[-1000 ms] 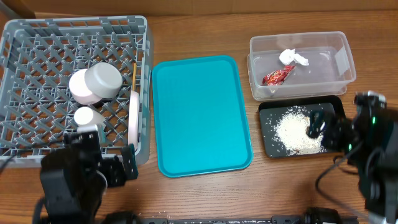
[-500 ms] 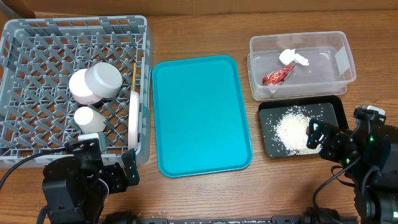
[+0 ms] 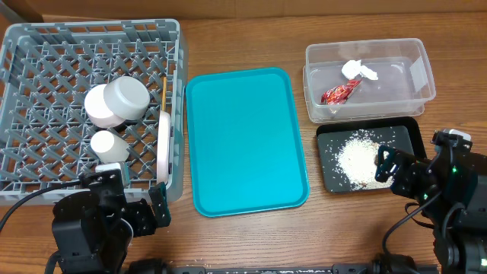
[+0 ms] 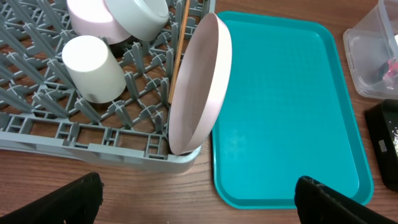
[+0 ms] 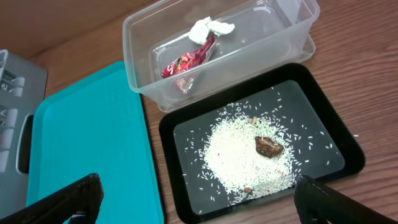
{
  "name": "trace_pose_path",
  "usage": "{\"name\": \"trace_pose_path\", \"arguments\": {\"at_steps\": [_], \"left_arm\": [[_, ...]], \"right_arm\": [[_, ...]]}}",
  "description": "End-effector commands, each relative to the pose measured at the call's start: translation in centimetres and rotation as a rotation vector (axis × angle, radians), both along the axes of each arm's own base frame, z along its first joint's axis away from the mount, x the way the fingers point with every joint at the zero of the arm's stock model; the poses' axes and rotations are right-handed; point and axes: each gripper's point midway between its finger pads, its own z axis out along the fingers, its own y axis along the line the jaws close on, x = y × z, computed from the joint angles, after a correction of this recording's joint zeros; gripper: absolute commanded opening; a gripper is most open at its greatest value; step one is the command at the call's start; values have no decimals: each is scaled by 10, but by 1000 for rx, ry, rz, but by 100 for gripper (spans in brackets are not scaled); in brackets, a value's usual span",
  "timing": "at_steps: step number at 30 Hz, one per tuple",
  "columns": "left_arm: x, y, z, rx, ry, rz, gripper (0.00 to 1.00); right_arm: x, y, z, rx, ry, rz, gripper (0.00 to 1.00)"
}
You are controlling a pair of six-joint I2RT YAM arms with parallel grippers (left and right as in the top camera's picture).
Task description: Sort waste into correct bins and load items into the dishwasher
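Note:
The grey dish rack (image 3: 46,46) holds the grey-green bowl (image 3: 127,97), pinkish saucer (image 3: 97,106), white cup (image 3: 109,144), chopsticks (image 3: 163,90) and the plate (image 3: 164,148), which stands on edge at the right wall. In the left wrist view the plate (image 4: 199,87) and cup (image 4: 93,68) are close ahead. The clear tub (image 3: 415,53) holds the red wrapper (image 3: 337,93) and white tissue (image 3: 358,70). The black tray (image 3: 327,144) holds rice (image 3: 356,160) with a brown lump (image 5: 268,147). My left gripper (image 3: 133,199) is open and empty in front of the rack. My right gripper (image 3: 415,156) is open and empty at the black tray's right front corner.
The teal serving tray (image 3: 245,141) lies bare between the rack and the bins. The wooden table edge runs along the front, under both arms. The tub and black tray sit one behind the other at the right, touching or nearly so.
My right gripper has barely moved. My left arm has sunk a little toward the front. Nothing moved in the last half second.

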Motion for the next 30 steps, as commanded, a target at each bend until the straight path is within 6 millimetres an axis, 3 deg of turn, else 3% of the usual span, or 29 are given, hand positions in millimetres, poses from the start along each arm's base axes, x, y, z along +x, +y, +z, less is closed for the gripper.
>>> {"name": "trace_pose_path", "arguments": {"at_steps": [1, 5, 12, 16, 23, 30], "left_arm": [[0, -1, -1, -20, 1, 8, 100], [0, -1, -1, -20, 1, 8, 100], [0, -1, -1, -20, 1, 8, 100], [0, -1, -1, -20, 1, 8, 100], [0, -1, -1, -20, 1, 8, 100], [0, -1, -1, -20, 1, 8, 100]], "right_arm": [[-4, -8, -4, -39, 15, -28, 100], [-2, -6, 7, -41, -51, -25, 100], [4, 6, 48, -74, -386, 18, 100], [2, 14, 60, -67, -607, 45, 100], [3, 21, 39, -52, -842, 71, 100], [13, 21, 0, -53, -897, 68, 100]]}}
